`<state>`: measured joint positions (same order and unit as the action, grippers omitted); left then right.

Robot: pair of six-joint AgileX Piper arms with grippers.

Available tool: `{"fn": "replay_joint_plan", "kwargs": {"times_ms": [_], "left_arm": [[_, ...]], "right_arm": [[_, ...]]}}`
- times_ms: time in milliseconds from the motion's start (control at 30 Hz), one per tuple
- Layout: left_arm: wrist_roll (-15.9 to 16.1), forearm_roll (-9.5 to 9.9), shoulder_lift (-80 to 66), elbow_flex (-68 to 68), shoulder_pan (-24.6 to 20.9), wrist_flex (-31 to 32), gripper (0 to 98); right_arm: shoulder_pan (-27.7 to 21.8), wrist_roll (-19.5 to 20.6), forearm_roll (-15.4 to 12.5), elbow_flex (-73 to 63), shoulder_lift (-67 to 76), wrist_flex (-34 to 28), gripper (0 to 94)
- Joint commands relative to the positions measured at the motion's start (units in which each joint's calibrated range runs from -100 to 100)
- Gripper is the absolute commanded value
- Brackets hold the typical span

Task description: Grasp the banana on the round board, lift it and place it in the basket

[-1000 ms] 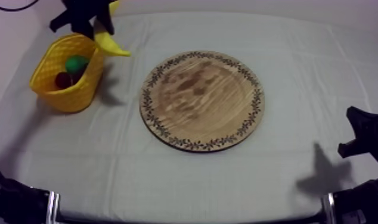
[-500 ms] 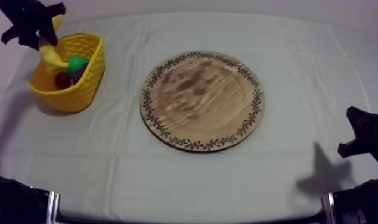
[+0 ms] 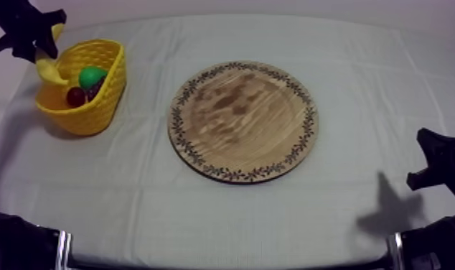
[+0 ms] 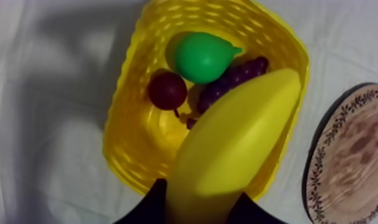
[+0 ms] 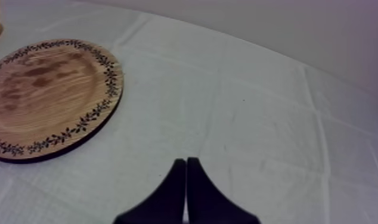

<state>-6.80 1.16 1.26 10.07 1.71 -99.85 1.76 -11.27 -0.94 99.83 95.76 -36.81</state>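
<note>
The banana point(image 4: 239, 143) is clamped in the left tool point(image 3: 34, 43) and held above the yellow basket point(image 4: 121, 137). The right tool point(image 5: 186, 163) is seen clenched on nothing over the table point(image 5: 257, 119), near the wooden board point(image 5: 42, 95).

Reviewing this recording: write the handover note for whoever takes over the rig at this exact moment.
The left tool is shut on the banana and holds it over the yellow basket.
The right tool is shut on nothing, low at the table's right side, apart from the wooden board.
In the basket: a pear, a small red fruit and grapes.
Done: the banana is off the board and above the basket.
Left: lower it, open the left tool and let it go inside.
</note>
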Motion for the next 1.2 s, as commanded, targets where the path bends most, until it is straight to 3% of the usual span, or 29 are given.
{"fn": "replay_joint_plan", "kwargs": {"times_ms": [0,267,700,767,1033,1167], "left_arm": [[0.02,0.36,0.83,0.26,0.05,0.08,25.3],[-0.05,1.12,6.12,0.93,0.68,2.92,25.2],[-0.02,-0.17,17.72,0.03,1.10,11.47,30.2],[-0.04,-0.26,19.00,-0.73,1.09,12.24,36.9],[0.07,-0.43,22.10,-2.72,0.66,14.02,79.8],[0.11,-0.61,22.49,-2.61,0.45,14.73,90.6]], "right_arm": [[0.00,0.01,-0.02,0.05,0.00,0.03,0.3],[0.00,0.01,-0.02,0.05,0.00,0.03,0.3],[0.00,0.01,-0.02,0.05,0.00,0.03,0.3],[0.00,0.01,-0.02,0.05,0.00,0.03,0.3],[0.00,0.01,-0.02,0.05,0.00,0.03,0.3],[0.00,0.01,-0.02,0.05,0.00,0.03,0.3]]}}
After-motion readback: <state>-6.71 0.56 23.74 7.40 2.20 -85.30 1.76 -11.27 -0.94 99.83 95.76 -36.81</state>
